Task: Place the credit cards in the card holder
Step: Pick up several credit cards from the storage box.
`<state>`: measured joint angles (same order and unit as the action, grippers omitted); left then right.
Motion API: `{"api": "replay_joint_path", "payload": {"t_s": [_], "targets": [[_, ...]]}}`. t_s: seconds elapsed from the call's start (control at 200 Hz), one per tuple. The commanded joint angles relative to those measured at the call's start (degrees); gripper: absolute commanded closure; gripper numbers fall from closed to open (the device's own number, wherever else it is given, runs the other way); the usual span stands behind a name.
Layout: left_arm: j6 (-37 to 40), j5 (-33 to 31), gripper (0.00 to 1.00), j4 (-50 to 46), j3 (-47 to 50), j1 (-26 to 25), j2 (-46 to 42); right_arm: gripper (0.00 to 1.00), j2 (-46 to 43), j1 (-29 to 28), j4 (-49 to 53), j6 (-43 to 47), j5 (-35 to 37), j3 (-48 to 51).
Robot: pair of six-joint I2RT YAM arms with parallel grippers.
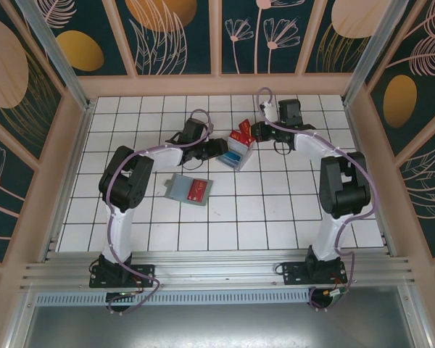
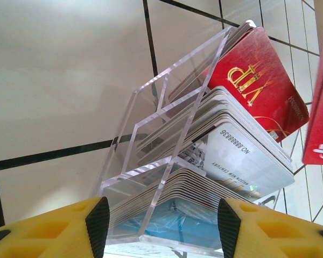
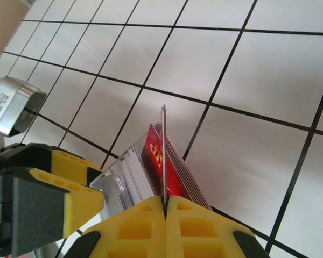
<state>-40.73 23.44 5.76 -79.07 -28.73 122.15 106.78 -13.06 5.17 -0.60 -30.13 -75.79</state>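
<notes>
Right claw [image 3: 164,207] pinching one thin, probably stiff and slippery credit card [image 3: 163,156] by its edge above the clear tray [image 2: 151,107], which the spread left claw [image 2: 159,220] flanks, grip uncertain; the card holder [image 1: 180,187] lies near-left on the desk [image 1: 275,210].

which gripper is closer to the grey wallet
Left. The left gripper is at the clear tray, just beyond the card holder; the right gripper pinches a red card on the tray's far side.
</notes>
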Motion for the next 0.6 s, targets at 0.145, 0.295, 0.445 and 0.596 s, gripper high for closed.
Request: {"api": "replay_joint_path", "payload": {"t_s": [0.145,0.295,0.445,0.596], "targets": [[-0.1,1.3,0.42,-0.5,0.7,-0.4,-0.6,0.97,-2.1,0.7,-1.9,-0.5,-1.1,0.4],[-0.1,1.3,0.42,-0.6,0.8,-0.4,-0.7,0.97,-0.7,0.7,-1.5,-0.1,-0.4,0.9],[-0.2,1.3,0.42,-0.5,0.6,-0.3,-0.5,0.96,0.4,0.3,-1.1,0.1,-1.0,0.9],[-0.2,1.3,0.42,-0.6,0.4,-0.3,-0.4,0.96,0.9,0.0,-1.1,0.0,-1.1,0.7]]}}
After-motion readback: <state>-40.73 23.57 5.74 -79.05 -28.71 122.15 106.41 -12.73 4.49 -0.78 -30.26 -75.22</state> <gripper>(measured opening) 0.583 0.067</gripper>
